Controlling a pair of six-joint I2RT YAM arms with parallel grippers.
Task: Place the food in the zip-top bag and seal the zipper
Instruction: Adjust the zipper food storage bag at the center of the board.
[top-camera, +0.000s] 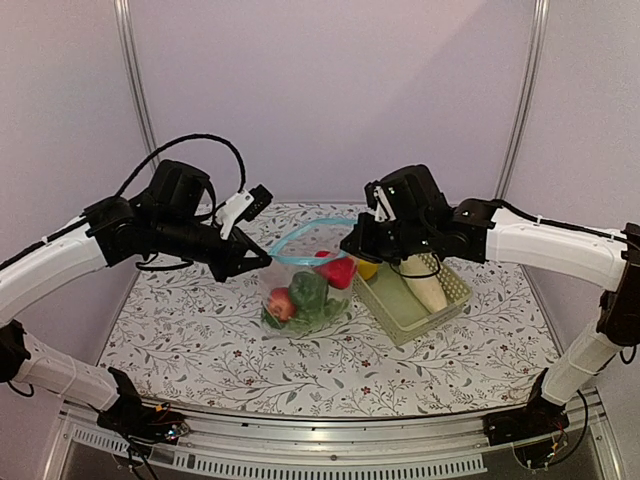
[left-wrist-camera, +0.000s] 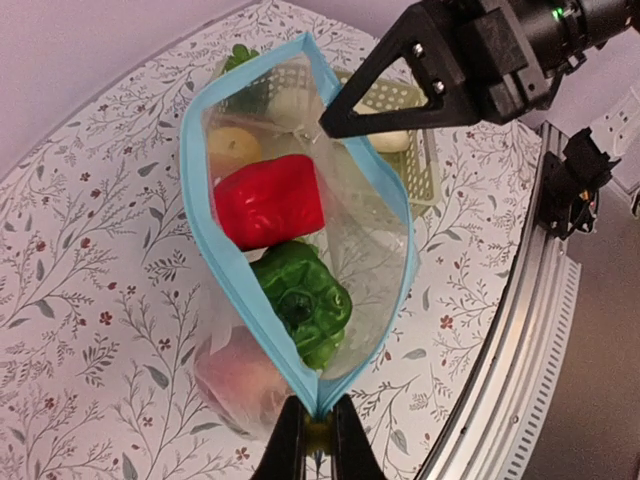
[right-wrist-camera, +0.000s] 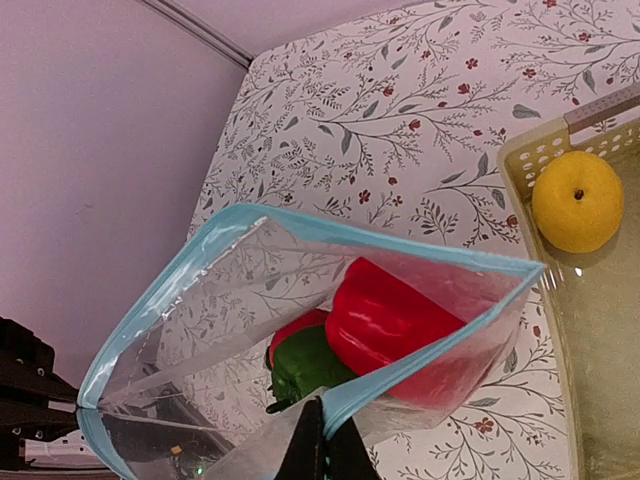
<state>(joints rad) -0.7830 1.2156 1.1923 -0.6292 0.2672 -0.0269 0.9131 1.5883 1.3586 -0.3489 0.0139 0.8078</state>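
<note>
As viewed from the top camera, noted the zip-top bag (top-camera: 300, 305) sagging onto the table (top-camera: 190, 330) between the two arms, mouth pulled wide apart. Found the left gripper (top-camera: 262, 262) pinched tight on the left end of the zipper (top-camera: 300, 238), and the right gripper (top-camera: 352, 247) pinched on the opposite side of the same strip. Counted inside the bag a red pepper (top-camera: 338, 270), a green pepper (top-camera: 308, 289), a red round piece (top-camera: 280, 303) and some leafy greens. Logged the white radish (top-camera: 428, 284) and the yellow apple (top-camera: 367, 268) lying in the basket (top-camera: 400, 318), just right of the bag.

From the left wrist, confirmed jaws closed on the bag's near corner, at the meeting of the two blue strips. Saw the strips spread into an open loop, red pepper (left-wrist-camera: 268, 200) above green pepper (left-wrist-camera: 303, 300). Could not identify a green scrap beyond the far corner.

From the right wrist, confirmed fingers closed on the near strip, about midway along the mouth. Saw the yellow apple (right-wrist-camera: 577, 200) in a basket corner, apart from the bag.

Judged loading partly done: at least four pieces in, at least apple and radish left. Sealing not yet begun.
</note>
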